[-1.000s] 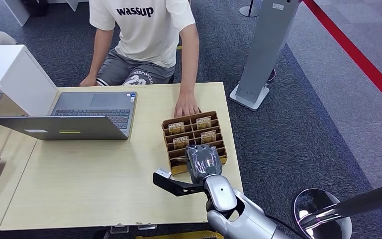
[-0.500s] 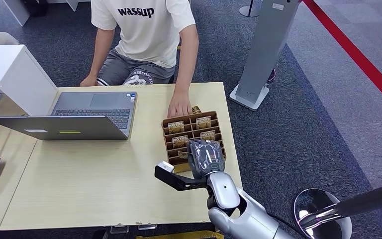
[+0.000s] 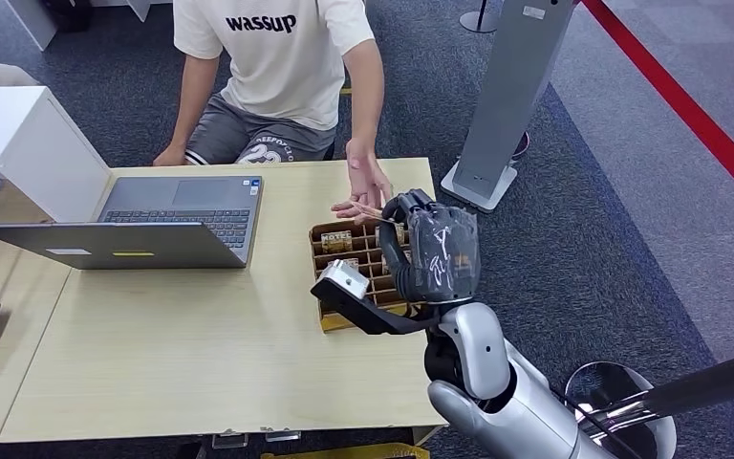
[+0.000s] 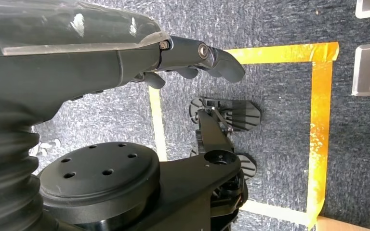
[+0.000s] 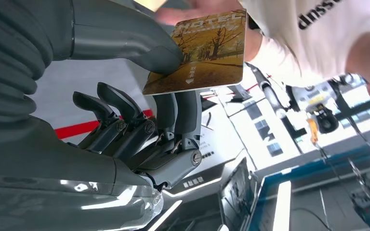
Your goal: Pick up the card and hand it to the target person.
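Observation:
My right hand [image 3: 435, 251] is raised above the brown card box [image 3: 330, 317] at the table's right end. It pinches a yellow hotel card [image 5: 200, 53] between thumb [image 5: 125, 38] and fingers. In the head view the card [image 3: 380, 219] shows edge-on, right at the seated person's outstretched hand [image 3: 365, 186]. That person's hand [image 5: 197, 7] touches or nearly touches the card's far end; I cannot tell which. The person [image 3: 277, 67] in a white shirt sits across the table. More cards stand in the box's slots. My left hand [image 4: 125, 53] hangs over the floor, fingers [image 4: 212, 55] apart, holding nothing.
An open laptop [image 3: 153, 225] sits on the wooden table [image 3: 182, 344] to the left, with a white box [image 3: 29, 143] behind it. A grey standing panel [image 3: 507, 96] rises on the carpet to the right. A shiny round stand base [image 3: 621, 411] lies at lower right.
My right hand has lifted from the card box up and forward with a card. The person's hand left the table by the box and rose, palm open, to meet it.

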`<act>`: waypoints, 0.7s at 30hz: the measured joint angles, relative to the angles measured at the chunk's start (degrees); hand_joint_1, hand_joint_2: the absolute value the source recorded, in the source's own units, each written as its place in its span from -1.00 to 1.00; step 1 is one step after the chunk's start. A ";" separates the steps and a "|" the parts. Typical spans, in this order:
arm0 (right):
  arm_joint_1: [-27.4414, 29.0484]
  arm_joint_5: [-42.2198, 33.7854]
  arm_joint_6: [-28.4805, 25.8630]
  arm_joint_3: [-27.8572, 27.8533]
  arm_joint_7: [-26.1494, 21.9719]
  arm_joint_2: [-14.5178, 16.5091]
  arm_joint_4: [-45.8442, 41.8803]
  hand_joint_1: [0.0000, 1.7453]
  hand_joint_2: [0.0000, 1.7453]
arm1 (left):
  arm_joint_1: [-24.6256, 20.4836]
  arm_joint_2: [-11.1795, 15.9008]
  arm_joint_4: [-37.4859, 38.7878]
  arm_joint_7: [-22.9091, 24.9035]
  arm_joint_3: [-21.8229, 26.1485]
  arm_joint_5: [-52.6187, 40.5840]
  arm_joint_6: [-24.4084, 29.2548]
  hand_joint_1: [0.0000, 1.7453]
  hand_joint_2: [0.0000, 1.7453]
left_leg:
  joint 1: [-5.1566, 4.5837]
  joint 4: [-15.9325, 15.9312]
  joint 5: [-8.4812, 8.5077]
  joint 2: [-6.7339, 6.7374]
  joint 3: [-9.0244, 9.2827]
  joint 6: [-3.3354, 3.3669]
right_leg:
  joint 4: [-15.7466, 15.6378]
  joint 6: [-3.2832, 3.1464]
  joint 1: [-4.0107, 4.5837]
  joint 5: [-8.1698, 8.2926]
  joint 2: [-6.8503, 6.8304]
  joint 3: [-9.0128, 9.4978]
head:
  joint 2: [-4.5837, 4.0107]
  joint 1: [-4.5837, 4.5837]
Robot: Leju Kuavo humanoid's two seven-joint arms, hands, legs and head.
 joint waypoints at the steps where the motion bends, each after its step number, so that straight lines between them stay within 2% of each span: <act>1: -0.14 -0.28 -0.96 0.10 -0.48 0.38 1.61 1.00 1.00 | -0.01 0.00 0.00 -0.01 -0.13 -0.11 -0.04 -1.00 1.00 | 0.00 -0.02 0.01 0.01 0.01 0.00 | -0.02 0.00 0.00 0.02 0.01 0.01 | 0.00 0.00; 9: -0.90 -2.22 -7.58 0.19 -3.73 3.36 12.50 1.00 1.00 | -0.02 -0.03 -0.15 -0.44 -0.73 -0.63 -1.14 -1.00 1.00 | 0.01 -0.10 0.00 0.10 0.14 -0.02 | -0.08 -0.01 0.01 0.03 0.11 0.12 | 0.00 0.00; 18: -1.73 -4.08 -10.18 0.05 -5.65 4.97 18.65 1.00 1.00 | 0.00 -0.44 -0.06 -0.50 -0.80 -0.67 -1.62 -1.00 1.00 | 0.01 -0.11 0.03 0.12 0.12 -0.01 | -0.08 -0.02 0.01 0.07 0.12 0.10 | 0.00 0.00; 20: -1.85 -4.33 -10.34 0.04 -5.84 5.07 19.18 0.72 1.00 | 0.00 -0.47 -0.06 -0.48 -0.90 -0.77 -1.64 -1.00 1.00 | 0.01 -0.10 0.03 0.13 0.10 -0.01 | -0.06 -0.01 0.01 0.06 0.12 0.08 | 0.00 0.00; 21: -1.90 -4.52 -10.38 0.03 -5.92 5.13 19.43 0.52 1.00 | 0.00 -0.50 -0.06 -0.46 -0.97 -0.82 -1.66 -1.00 1.00 | 0.01 -0.10 0.03 0.13 0.09 -0.01 | -0.07 -0.01 0.01 0.07 0.12 0.07 | 0.00 0.00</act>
